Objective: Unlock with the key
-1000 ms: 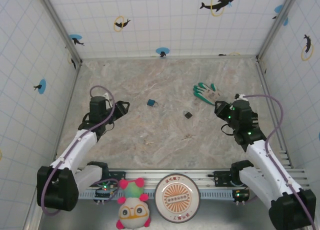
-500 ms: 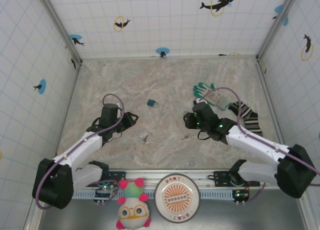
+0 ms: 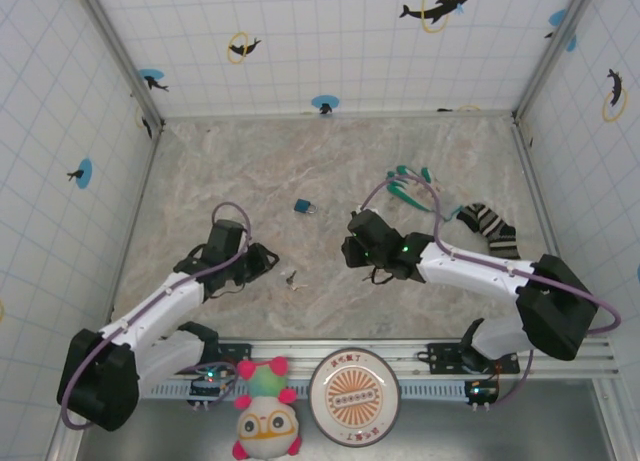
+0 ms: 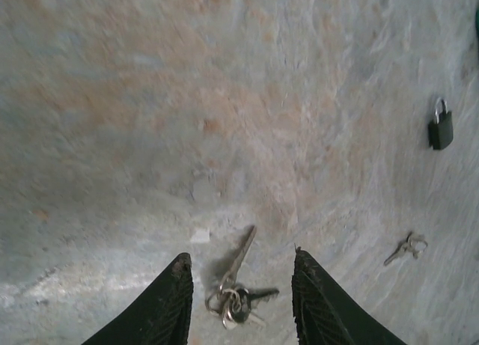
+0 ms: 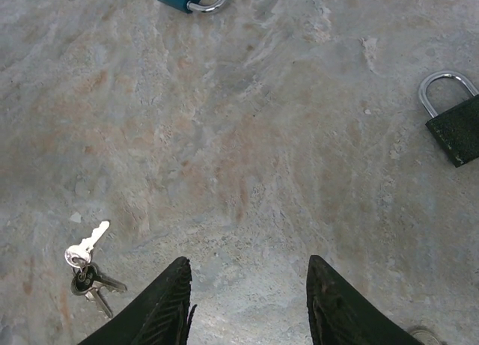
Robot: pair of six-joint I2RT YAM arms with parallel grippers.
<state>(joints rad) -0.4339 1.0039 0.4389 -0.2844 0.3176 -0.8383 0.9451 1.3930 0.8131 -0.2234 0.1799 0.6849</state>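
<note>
A bunch of small keys on a ring (image 4: 236, 296), one key dark-headed, lies on the marble floor between the fingertips of my left gripper (image 4: 239, 257). That gripper is open and touches nothing. From above, the same bunch (image 3: 291, 278) lies just right of the left gripper (image 3: 265, 261). My right gripper (image 5: 248, 262) is open over bare floor, with the key bunch (image 5: 88, 266) to its left. A blue padlock (image 3: 304, 207) and a black padlock (image 5: 456, 124) lie on the floor. The black padlock (image 4: 440, 128) is far right of my left gripper.
A second small key set (image 4: 406, 248) lies right of the left fingers. A green glove (image 3: 405, 181) and a striped sock (image 3: 490, 226) lie at the back right. A plush toy (image 3: 266, 411) and a round disc (image 3: 354, 396) sit at the near edge. Tiled walls enclose the floor.
Both arms moved toward the middle. The left gripper advanced to the key bunch and narrowed around it. The right arm swung left, away from the glove, and now covers the black padlock from above.
</note>
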